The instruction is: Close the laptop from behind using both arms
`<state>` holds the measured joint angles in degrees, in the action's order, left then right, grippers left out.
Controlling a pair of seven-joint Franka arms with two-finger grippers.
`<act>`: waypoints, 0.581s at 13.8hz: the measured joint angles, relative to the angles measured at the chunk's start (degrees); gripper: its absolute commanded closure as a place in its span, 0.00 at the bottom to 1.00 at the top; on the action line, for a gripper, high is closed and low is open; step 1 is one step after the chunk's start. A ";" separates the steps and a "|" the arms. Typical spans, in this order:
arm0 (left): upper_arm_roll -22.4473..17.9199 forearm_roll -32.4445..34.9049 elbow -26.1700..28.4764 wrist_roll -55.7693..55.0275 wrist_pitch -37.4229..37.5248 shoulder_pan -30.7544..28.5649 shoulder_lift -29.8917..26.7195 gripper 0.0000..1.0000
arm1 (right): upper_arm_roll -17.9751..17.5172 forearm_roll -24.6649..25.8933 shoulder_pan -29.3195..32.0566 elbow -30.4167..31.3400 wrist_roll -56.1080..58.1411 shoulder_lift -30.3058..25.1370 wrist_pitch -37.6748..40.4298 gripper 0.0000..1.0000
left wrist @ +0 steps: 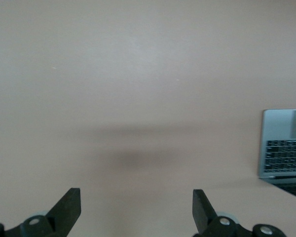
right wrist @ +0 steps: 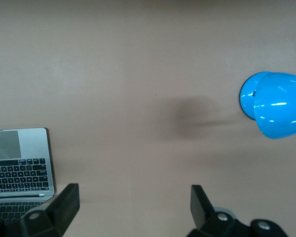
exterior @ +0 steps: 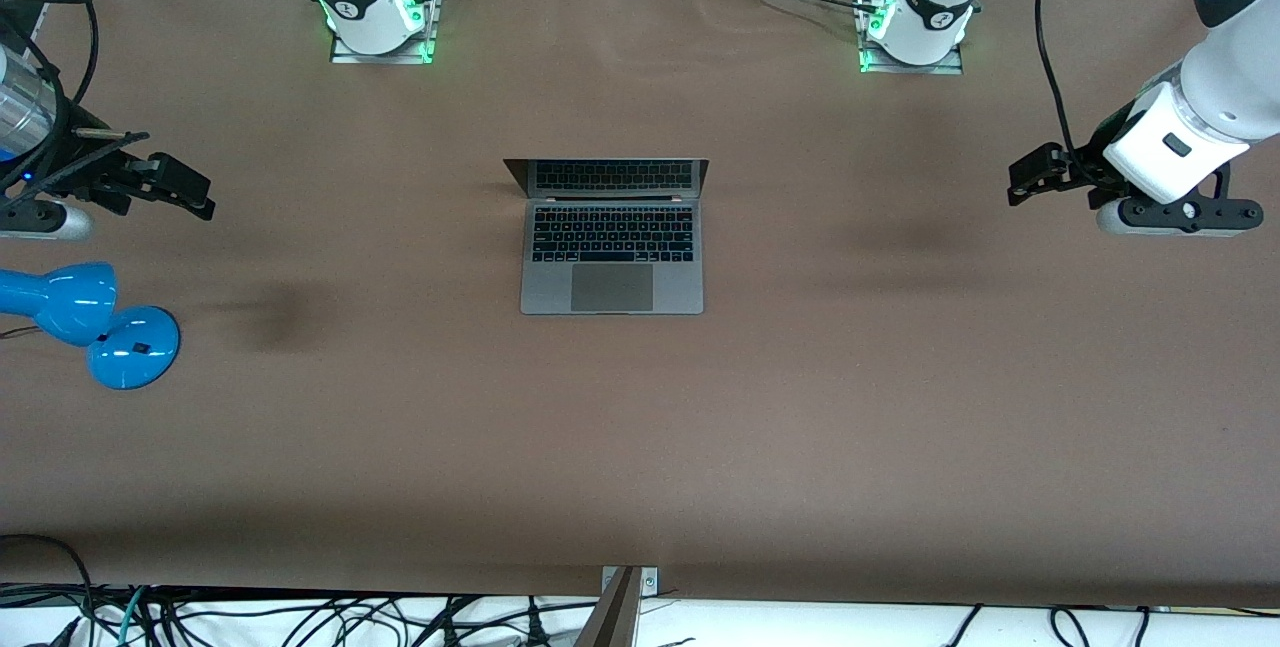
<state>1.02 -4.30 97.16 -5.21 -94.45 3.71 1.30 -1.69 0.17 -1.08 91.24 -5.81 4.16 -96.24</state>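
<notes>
The grey laptop [exterior: 611,272] stands open in the middle of the table, keyboard and trackpad facing up and its lid [exterior: 606,176] tilted toward the robots' bases. My right gripper [exterior: 195,189] hangs open over bare table toward the right arm's end, well apart from the laptop. My left gripper [exterior: 1022,179] hangs open over bare table toward the left arm's end, equally far off. In the left wrist view the gripper [left wrist: 136,207] holds nothing and the laptop [left wrist: 286,148] shows at the edge. The right wrist view shows that gripper [right wrist: 134,203] empty, with a corner of the laptop [right wrist: 19,163].
A blue desk lamp [exterior: 90,322] lies on the table near the right gripper, closer to the front camera; it also shows in the right wrist view as a blue lamp [right wrist: 276,103]. Brown table [exterior: 640,447] surrounds the laptop. Cables run along the table's edges.
</notes>
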 measured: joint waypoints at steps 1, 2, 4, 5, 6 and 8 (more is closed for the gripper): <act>0.06 -0.69 0.00 0.00 0.25 0.01 -0.02 0.00 | 0.00 0.00 0.00 0.00 0.01 0.00 0.00 0.00; 0.30 -0.98 0.00 0.00 0.58 0.02 -0.03 0.00 | -0.01 0.00 -0.01 0.00 0.02 0.01 0.00 0.00; 1.91 -1.35 -0.01 -1.16 2.17 -0.01 -0.04 0.00 | -0.06 -0.01 -0.06 0.00 0.04 0.01 -0.01 0.00; 3.60 -1.80 -0.01 -2.94 3.29 -0.01 -0.04 0.00 | -0.12 -0.01 -0.09 0.00 0.06 0.03 0.00 0.00; 5.81 -2.52 0.00 -5.54 4.31 0.03 -0.03 0.00 | -0.26 -0.02 -0.14 0.00 0.07 0.12 0.02 0.00; 11.07 -4.04 0.14 -11.58 5.41 0.18 0.15 0.00 | -0.67 -0.06 -0.47 0.00 0.18 0.48 0.04 0.00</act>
<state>12.09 -8.34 97.30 -16.79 -89.04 3.90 1.46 -2.36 0.11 -1.55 91.25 -5.64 4.64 -96.20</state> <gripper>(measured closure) 0.000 0.000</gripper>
